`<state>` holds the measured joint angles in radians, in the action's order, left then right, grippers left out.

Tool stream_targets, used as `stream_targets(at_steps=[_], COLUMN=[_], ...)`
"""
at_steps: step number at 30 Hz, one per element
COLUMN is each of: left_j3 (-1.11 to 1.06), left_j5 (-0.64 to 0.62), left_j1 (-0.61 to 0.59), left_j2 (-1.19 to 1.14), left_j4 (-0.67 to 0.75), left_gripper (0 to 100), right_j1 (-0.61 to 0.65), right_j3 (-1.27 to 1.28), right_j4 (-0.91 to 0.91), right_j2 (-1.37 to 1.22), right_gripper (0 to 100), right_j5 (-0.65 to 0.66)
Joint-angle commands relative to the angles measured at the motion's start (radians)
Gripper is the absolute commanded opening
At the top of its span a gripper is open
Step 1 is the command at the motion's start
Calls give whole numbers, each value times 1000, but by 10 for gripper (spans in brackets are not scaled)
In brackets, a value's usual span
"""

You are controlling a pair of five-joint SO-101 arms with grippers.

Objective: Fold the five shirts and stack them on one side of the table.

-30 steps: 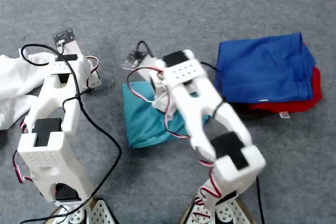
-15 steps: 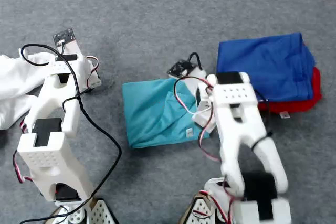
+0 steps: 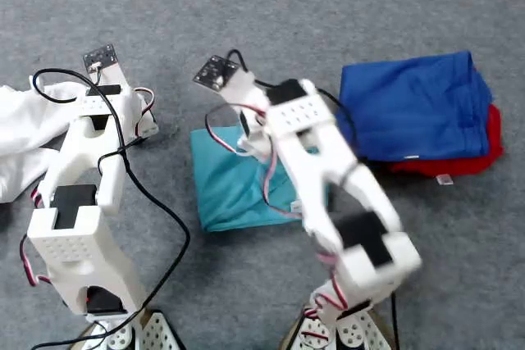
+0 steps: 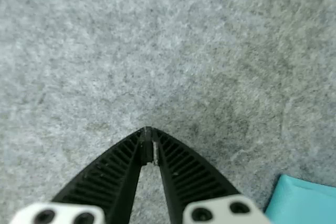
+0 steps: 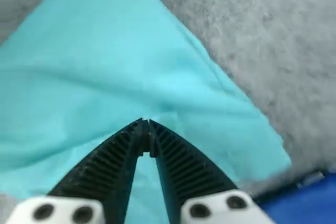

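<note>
A folded teal shirt (image 3: 225,190) lies mid-table on the grey felt. My right gripper (image 3: 244,127) is over its far edge; in the right wrist view the gripper (image 5: 146,125) is shut, its tips close over the teal shirt (image 5: 94,77). Whether it pinches fabric is unclear. A folded blue shirt (image 3: 414,104) rests on a red shirt (image 3: 476,157) at the right side. A crumpled white shirt (image 3: 25,133) lies at the left edge. My left gripper (image 3: 146,125) stays between the white and teal shirts, shut (image 4: 147,132) over bare felt, holding nothing.
The table is covered in grey felt (image 3: 328,22), with open room along the far side and the near right. Black cables (image 3: 156,202) trail from the left arm across the felt. A teal corner (image 4: 307,198) shows in the left wrist view.
The right arm swung right toward the blue stack, then came back left over the teal shirt's far edge. The left arm has kept still.
</note>
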<state>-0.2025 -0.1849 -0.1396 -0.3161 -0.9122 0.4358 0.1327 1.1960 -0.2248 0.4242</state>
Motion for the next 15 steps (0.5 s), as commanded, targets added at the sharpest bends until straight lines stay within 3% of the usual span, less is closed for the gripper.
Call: stream_targets(at_steps=[1, 7, 15], left_j3=[20, 20, 21], left_j5=[11, 12, 12], left_j1=[5, 5, 5], left_j2=[47, 47, 47], left_j4=[6, 6, 6], left_gripper=[18, 18, 18], right_j1=[10, 1, -154], right_j3=[-180, -219, -186], right_j4=[69, 147, 290], right_j2=[-125, -188, -124], right_gripper=[2, 2, 2], right_j5=[-14, -5, 66])
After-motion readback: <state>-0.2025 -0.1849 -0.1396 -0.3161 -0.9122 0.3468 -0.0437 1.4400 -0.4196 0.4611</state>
